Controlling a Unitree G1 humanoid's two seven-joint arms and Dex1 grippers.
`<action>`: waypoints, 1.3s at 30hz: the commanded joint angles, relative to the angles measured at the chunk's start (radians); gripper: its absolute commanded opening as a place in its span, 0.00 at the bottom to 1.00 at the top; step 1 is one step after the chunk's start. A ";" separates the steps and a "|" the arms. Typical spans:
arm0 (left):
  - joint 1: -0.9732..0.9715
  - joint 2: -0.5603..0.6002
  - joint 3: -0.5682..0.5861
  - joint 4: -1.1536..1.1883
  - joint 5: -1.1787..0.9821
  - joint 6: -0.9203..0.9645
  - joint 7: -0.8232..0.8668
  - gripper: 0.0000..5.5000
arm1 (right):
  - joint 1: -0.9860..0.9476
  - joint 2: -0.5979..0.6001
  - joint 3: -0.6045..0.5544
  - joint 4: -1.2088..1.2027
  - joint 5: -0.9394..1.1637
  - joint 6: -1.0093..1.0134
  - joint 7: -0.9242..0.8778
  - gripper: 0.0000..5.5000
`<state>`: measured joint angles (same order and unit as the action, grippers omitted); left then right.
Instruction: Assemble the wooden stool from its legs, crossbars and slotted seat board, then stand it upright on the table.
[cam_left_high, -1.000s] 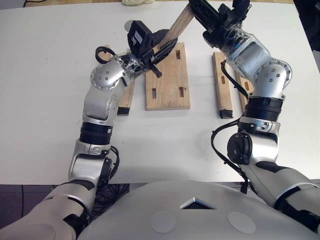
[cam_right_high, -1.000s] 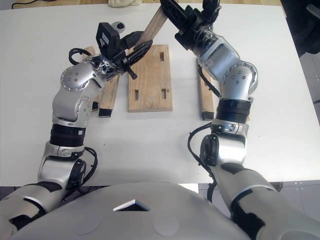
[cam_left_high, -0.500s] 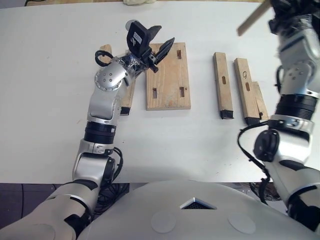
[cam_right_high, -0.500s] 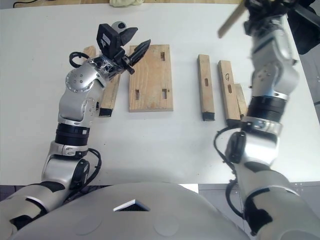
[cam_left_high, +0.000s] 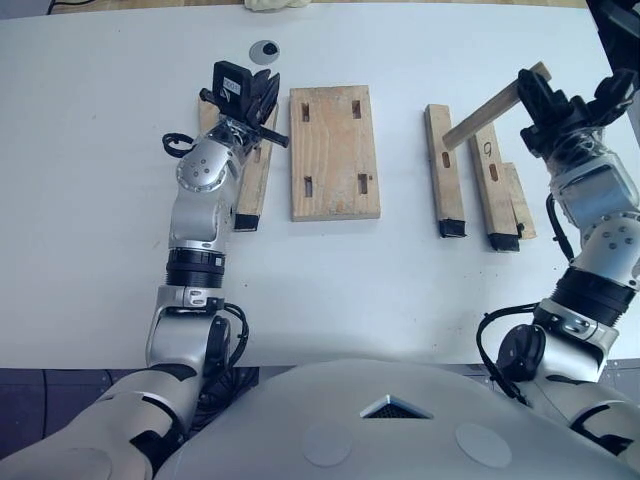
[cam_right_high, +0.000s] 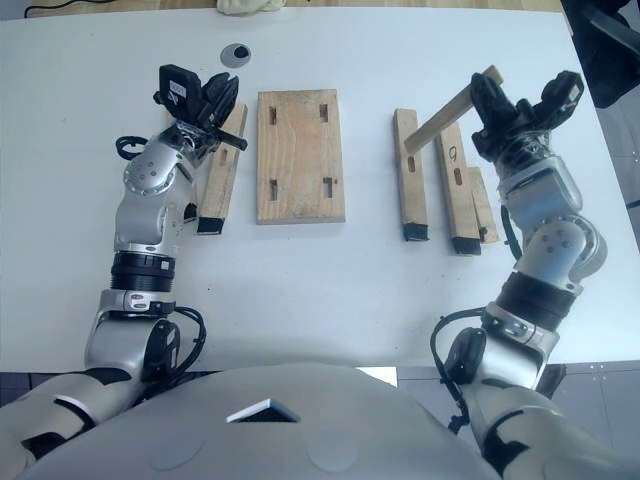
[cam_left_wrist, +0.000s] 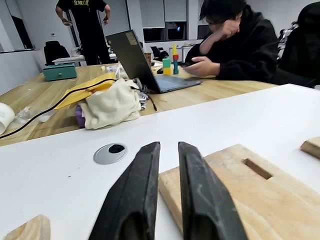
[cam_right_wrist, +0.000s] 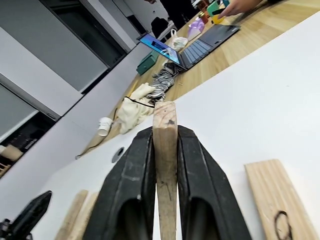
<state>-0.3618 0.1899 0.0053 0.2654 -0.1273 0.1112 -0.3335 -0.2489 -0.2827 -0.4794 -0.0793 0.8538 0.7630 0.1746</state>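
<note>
My right end effector (cam_right_wrist: 165, 136) is pinching one end of a crossbar (cam_left_high: 486, 107), with its fingers clamped on the bar's two broad faces. The bar slants through the air over the right of the surface (cam_left_high: 90, 250). Its free end points down toward the slotted leg (cam_left_high: 445, 180) lying just right of the seat board (cam_left_high: 335, 150). I cannot tell whether that end touches the leg. More leg pieces (cam_left_high: 492, 190) lie side by side just to the right of it. My left end effector (cam_left_wrist: 167, 150) is pressed almost together with nothing in it. It hovers over the far end of the left leg (cam_left_high: 250, 190), just left of the seat board, which lies flat with its four slots facing up.

I judge the crossbar light, stiff and dry, so it should neither flex nor slide much in the grip. Held at the tip, though, it has a long lever, and any push into a slot will try to twist it between the fingers. For seating it I would prefer a hold nearer the middle, across the broad faces. The seat board looks like the heaviest piece and is best taken by its long edges.
</note>
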 joint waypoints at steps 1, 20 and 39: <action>-0.010 0.016 -0.001 0.036 0.025 -0.008 0.004 0.11 | 0.033 -0.007 0.039 -0.002 -0.065 -0.060 0.025 0.07; -0.034 0.016 -0.003 0.057 0.029 0.003 -0.017 0.11 | 0.176 0.055 0.320 0.121 -0.526 -0.480 0.001 0.07; -0.022 0.010 0.010 0.057 0.033 -0.001 0.021 0.11 | 0.329 0.013 0.422 0.456 -0.683 -0.641 0.022 0.17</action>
<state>-0.3920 0.1942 0.0050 0.3148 -0.1053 0.1058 -0.3310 -0.0621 -0.2567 -0.0866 0.2264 0.2119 -0.0167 0.1957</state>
